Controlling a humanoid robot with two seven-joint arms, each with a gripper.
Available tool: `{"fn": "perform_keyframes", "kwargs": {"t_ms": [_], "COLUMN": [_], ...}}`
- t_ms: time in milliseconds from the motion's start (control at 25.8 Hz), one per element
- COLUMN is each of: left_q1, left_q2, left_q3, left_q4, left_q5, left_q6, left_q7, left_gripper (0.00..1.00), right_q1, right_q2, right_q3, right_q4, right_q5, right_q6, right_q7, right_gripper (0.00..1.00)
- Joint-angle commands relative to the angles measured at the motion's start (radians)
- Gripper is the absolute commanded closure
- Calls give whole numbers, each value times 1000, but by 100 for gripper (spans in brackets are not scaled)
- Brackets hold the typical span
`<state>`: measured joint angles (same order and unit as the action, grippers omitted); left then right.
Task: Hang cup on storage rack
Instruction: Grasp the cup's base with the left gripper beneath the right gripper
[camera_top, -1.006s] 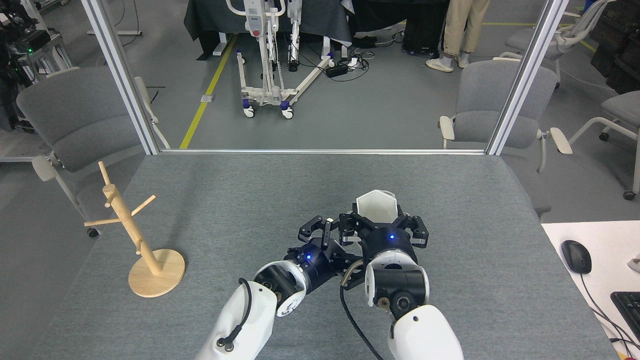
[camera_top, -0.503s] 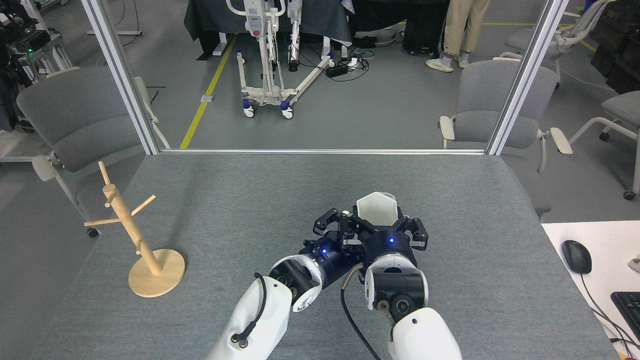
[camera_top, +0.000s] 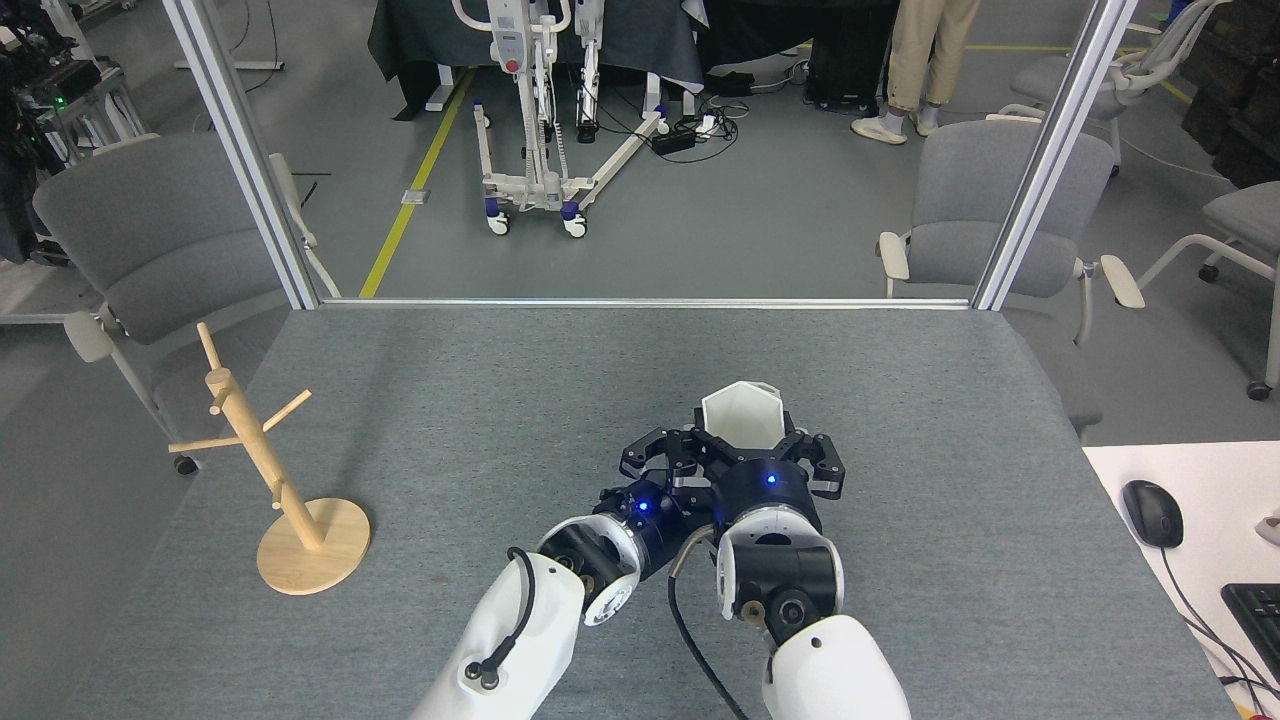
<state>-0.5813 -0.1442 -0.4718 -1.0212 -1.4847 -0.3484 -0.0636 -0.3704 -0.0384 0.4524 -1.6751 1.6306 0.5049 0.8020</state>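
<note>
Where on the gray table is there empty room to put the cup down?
Lots of bare table lies between the storage rack and the grippers, and along the far edge. The right side toward the mouse is free too. It is crowded only mid-table, where the left gripper and right gripper meet around the cup.

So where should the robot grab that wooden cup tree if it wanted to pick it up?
Probably the upright post, on the bare stretch between the pegs and the round base. It is slim enough for a gripper to close around, while the disc lies flat on the table and the pegs stick out at angles. Coming in from the right looks best, since that side faces both arms and nothing stands in between.
</note>
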Motion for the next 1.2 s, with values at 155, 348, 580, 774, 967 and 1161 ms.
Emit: {"fn": "perform_keyframes", "kwargs": {"t_ms": [155, 348, 580, 774, 967, 1161], "left_q1": [-3, -2, -2, -2, -2, -2], "left_q2": [1, 1, 1, 3, 6, 6], "left_q3": [-1, 4, 4, 6, 6, 6], "left_q4": [-2, -4, -2, -2, -2, -2], "left_q5": [-2, 0, -2, 0, 0, 0], "left_q6": [-15, -37, -37, -38, -38, -38], "left_q7": [-1, 2, 2, 2, 2, 2], "left_gripper": [72, 100, 100, 100, 100, 100], "right_q1": [11, 22, 27, 27, 27, 31], "right_q2": [12, 12, 12, 9, 11, 9], "right_q3": [17, 19, 20, 20, 20, 12], "right_q4": [2, 2, 2, 15, 20, 20], "right_q5": [6, 14, 14, 12, 3, -34], "right_q6": [9, 14, 9, 1, -3, -43], "right_q7": [0, 0, 3, 0, -73, -237], "right_gripper": [100, 100, 100, 19, 1, 1]}}
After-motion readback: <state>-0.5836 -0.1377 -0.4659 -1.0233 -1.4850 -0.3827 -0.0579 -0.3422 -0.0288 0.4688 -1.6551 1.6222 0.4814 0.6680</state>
